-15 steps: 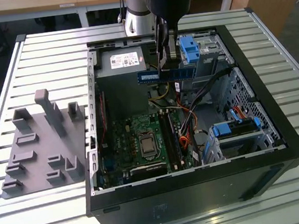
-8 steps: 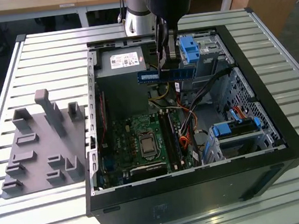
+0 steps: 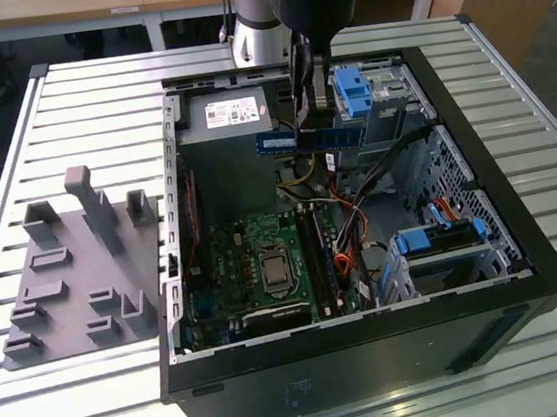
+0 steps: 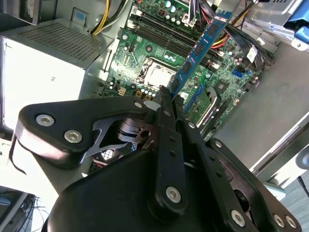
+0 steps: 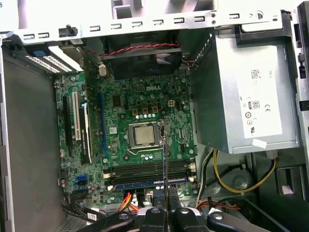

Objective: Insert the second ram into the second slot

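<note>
Half done at most. Pinches the second ram (image 4: 203, 41) in the hand (image 4: 168, 94), high over the open case (image 3: 356, 361). Holds it well apart from the memory slots (image 5: 145, 170) on the motherboard (image 5: 120, 111) below. Not yet seated.

Two ram sticks (image 3: 276, 142), one gripper (image 3: 314, 124), one computer case (image 3: 376, 358), one grey rack (image 3: 76, 282), one power supply (image 3: 232, 113), two light-blue latches (image 3: 351, 90) (image 3: 441, 237)

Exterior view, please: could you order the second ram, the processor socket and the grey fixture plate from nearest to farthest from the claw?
1. The second ram, gripped in the claw above the case.
2. The processor socket, down on the motherboard inside the case.
3. The grey fixture plate, outside the case at the exterior view's left.
</note>
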You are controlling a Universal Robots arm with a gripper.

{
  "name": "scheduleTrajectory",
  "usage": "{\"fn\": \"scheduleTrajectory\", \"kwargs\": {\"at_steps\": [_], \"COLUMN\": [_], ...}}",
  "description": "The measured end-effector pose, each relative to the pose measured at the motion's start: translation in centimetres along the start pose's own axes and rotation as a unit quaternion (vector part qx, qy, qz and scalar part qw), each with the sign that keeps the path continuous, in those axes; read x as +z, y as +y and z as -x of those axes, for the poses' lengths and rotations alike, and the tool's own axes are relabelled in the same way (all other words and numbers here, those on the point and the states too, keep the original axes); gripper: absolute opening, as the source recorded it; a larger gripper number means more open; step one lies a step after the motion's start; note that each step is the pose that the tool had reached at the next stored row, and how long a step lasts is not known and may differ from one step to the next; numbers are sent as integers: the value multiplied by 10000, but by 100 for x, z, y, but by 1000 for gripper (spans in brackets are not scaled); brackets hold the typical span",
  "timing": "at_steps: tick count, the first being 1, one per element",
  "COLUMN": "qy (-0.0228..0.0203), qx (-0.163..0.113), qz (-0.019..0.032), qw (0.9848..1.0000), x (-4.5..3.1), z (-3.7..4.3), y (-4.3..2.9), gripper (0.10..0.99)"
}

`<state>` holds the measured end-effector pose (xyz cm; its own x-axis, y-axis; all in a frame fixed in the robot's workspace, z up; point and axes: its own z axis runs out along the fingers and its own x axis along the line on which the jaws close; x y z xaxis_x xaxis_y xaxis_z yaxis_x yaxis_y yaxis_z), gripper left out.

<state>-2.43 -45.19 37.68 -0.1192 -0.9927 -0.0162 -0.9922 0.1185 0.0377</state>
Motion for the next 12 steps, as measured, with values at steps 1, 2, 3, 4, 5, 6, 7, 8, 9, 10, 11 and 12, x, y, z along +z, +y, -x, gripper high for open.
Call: {"fn": "scheduleTrajectory", "kwargs": {"at_steps": [1,2,3,4,5,6,7,8,9,10,11,12], "qy": [0,-1,-1,-1,-1,-2,-2,-2,-2,-3,-3,-3], "qx": [7,13,20,26,32,39,46,53,60,66,72,78], "qz": [0,0,0,0,-1,-1,-1,-1,-1,-1,-1,-1], "qw": [10000,10000,10000,10000,10000,10000,10000,10000,10000,10000,10000,10000], "x": [0,0,0,0,0,0,0,0,0,0,0,0], "z": [0,0,0,0,0,0,0,0,0,0,0,0], "y": [0,0,0,0,0,0,0,0,0,0,0,0], "gripper": [137,137,137,137,137,137,137,137,137,137,137,137]}}
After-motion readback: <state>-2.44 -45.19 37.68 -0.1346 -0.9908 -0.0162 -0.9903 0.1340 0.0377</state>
